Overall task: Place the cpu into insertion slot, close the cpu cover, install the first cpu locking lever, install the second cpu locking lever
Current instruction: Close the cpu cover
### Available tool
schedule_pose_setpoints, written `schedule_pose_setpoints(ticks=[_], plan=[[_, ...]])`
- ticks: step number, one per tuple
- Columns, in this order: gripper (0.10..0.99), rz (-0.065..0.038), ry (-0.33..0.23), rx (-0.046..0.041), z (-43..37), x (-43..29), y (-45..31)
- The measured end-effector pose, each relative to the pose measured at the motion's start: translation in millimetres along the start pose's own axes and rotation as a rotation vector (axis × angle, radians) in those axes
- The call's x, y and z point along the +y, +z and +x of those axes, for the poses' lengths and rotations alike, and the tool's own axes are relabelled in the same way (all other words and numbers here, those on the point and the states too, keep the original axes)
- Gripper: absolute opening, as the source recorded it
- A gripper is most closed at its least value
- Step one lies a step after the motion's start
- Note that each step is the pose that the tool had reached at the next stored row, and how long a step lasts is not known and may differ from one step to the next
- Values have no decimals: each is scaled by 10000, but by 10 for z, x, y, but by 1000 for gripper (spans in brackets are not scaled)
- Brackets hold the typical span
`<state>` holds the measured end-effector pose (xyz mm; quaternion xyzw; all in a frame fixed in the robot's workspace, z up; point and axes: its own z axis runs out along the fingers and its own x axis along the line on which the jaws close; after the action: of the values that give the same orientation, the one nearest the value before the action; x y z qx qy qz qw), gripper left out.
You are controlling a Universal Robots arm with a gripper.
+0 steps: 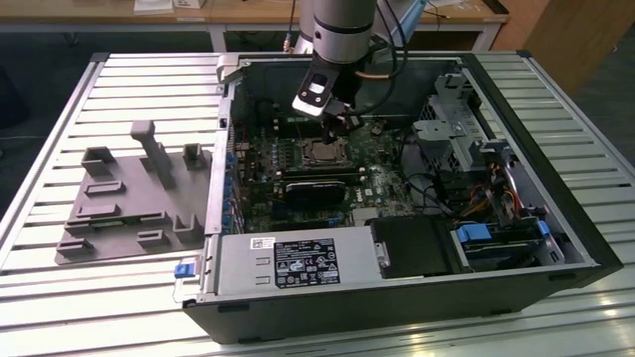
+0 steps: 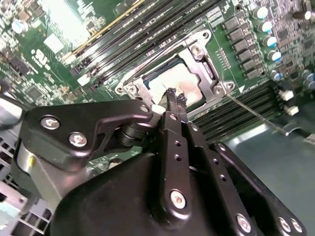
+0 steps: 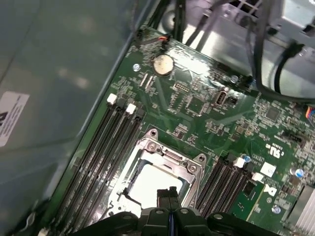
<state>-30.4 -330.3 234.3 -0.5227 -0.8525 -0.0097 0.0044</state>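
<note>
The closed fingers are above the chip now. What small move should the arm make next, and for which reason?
Probably shift the shut gripper sideways toward the thin locking lever. The cpu is already in place, the cpu cover seems to lie flat around it, and the lever juts out beside it, apparently unlatched.

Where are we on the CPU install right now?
Done: the cpu sits in the insertion slot, with the cpu cover apparently down around it. In hand: nothing; the gripper, shut, hovers at the cover's edge. Left: one locking lever juts out free, not latched.
</note>
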Motion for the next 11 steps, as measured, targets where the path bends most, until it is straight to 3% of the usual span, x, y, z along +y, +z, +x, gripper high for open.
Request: schedule_pose_setpoints(ticks=[11], plan=[[106,24,-1598,17,0,0,0]])
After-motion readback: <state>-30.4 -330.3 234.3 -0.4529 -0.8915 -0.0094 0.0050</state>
